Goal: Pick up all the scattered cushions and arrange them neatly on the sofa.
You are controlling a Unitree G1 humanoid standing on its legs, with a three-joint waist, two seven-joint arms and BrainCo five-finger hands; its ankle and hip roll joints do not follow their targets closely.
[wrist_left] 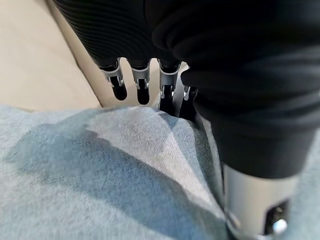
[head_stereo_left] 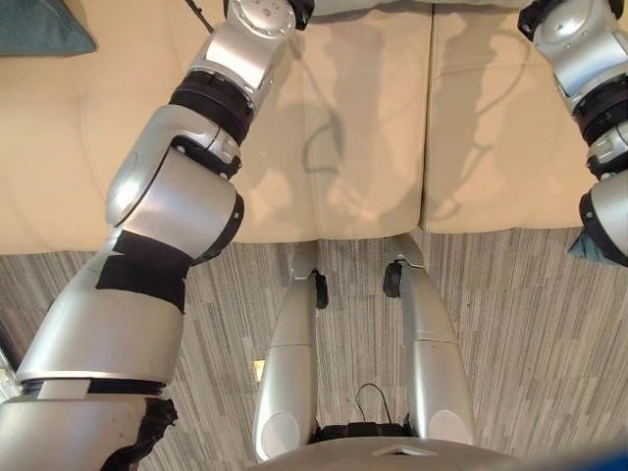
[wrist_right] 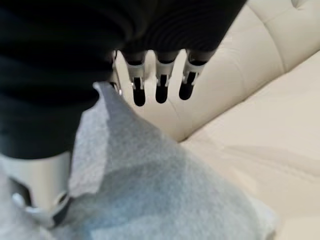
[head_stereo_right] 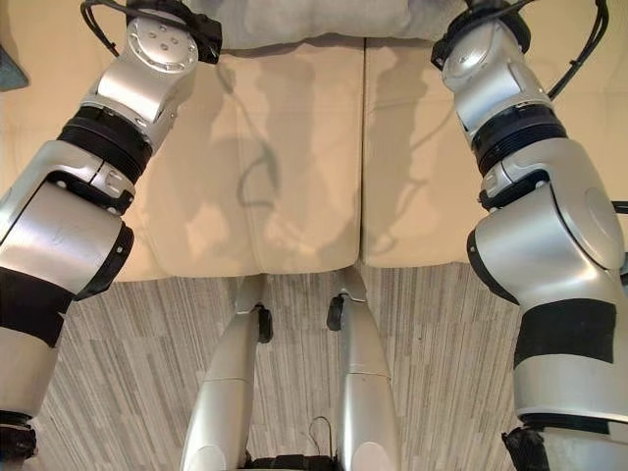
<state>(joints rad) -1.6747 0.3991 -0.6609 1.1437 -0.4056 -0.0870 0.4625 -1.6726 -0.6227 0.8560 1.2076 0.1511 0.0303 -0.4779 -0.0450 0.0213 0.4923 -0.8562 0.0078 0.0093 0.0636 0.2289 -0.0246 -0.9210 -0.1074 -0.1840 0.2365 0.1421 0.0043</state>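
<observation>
The cream sofa [head_stereo_right: 294,177] fills the upper half of both eye views; its 2 smooth seat pads meet at a vertical seam near the center, and its front edge borders a grey striped carpet [head_stereo_right: 422,334] in the lower half. A light grey cushion [head_stereo_right: 314,22] of soft woven cloth lies at the top center of the right eye view, against the sofa back, between both raised arms. In the left wrist view the left hand [wrist_left: 142,82] has its fingers hanging straight past the cushion's top edge, the cloth pressed beside the palm. In the right wrist view the right hand [wrist_right: 160,82] shows the same posture, fingers straight, with the tufted sofa back beyond them. A dark teal cushion [head_stereo_left: 39,25] lies at the upper left of the left eye view.
</observation>
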